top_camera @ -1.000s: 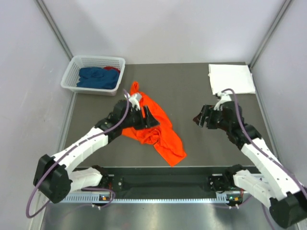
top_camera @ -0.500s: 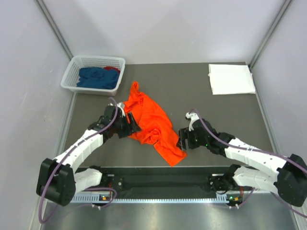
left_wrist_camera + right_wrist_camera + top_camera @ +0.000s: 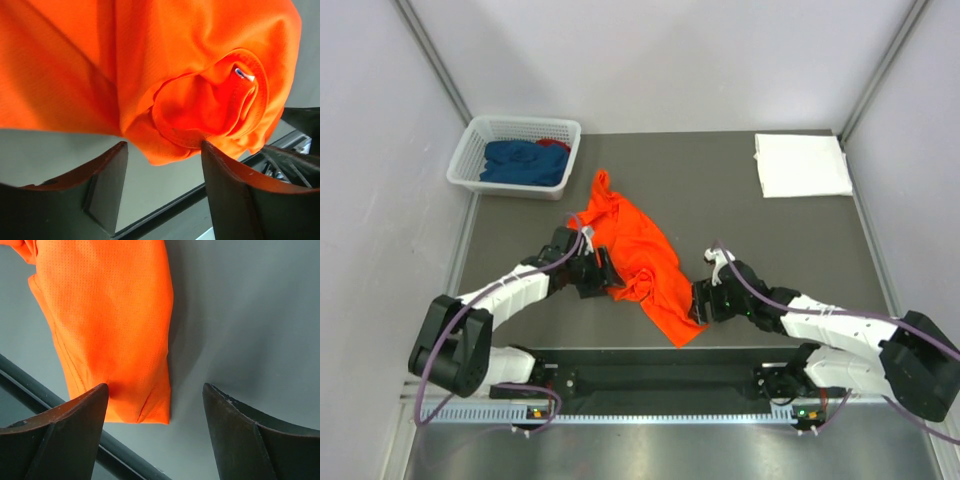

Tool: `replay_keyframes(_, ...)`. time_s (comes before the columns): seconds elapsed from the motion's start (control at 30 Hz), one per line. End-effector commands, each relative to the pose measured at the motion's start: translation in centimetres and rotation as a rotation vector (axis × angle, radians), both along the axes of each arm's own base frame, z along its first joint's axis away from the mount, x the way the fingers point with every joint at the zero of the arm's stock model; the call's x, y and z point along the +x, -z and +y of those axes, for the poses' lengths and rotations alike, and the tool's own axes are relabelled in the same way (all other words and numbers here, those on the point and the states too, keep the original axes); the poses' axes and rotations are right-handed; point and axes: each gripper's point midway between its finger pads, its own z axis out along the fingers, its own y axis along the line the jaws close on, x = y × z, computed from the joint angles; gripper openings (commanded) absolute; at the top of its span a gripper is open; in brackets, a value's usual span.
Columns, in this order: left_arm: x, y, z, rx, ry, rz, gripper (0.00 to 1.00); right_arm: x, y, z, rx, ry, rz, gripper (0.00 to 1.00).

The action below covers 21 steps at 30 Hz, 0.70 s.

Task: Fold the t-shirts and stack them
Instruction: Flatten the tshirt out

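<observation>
A crumpled bright orange t-shirt (image 3: 638, 258) lies mid-table; its collar (image 3: 215, 105) and a hem corner (image 3: 117, 330) show in the wrist views. My left gripper (image 3: 603, 275) is open at the shirt's near-left edge, and the collar fold hangs just past its tips (image 3: 164, 147). My right gripper (image 3: 698, 303) is open low over the mat, with the shirt's near hem corner lying between its fingers (image 3: 155, 387). A folded white t-shirt (image 3: 802, 164) lies at the back right. Dark blue (image 3: 525, 162) and red (image 3: 554, 145) t-shirts sit in the basket.
The white lattice basket (image 3: 470, 160) stands at the back left corner. A black rail (image 3: 660, 355) runs along the table's near edge, close behind both grippers. Grey walls enclose the left, right and back sides.
The right arm swung from over the table's right half down to the orange shirt's near corner. The left gripper slid off the shirt's top to its near-left edge.
</observation>
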Motion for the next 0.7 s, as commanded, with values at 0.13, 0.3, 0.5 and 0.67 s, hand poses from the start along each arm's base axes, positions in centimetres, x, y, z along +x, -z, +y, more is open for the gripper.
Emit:
replay_keyframes(0.13,2.3,-2.4,-2.7,-0.131,0.024,-0.067,0.18,0.5,-1.1,2.6,0.07,-0.035,-0.033,0.7)
replay_keyframes(0.3,6.4,-7.7,-3.9,-0.134,0.029,-0.181,0.0,1.4,-2.1,1.3,0.042,0.069,-0.057,0.3)
replay_keyframes(0.5,13.9,-13.9,-6.4,-0.147,0.068,-0.392,0.0,3.3,-5.1,-0.1,0.043,0.192,-0.143,0.01)
replay_keyframes(0.67,19.8,-18.1,-11.3,-0.328,0.174,-0.529,0.0,4.9,-7.4,-2.3,-0.008,0.326,-0.216,0.0)
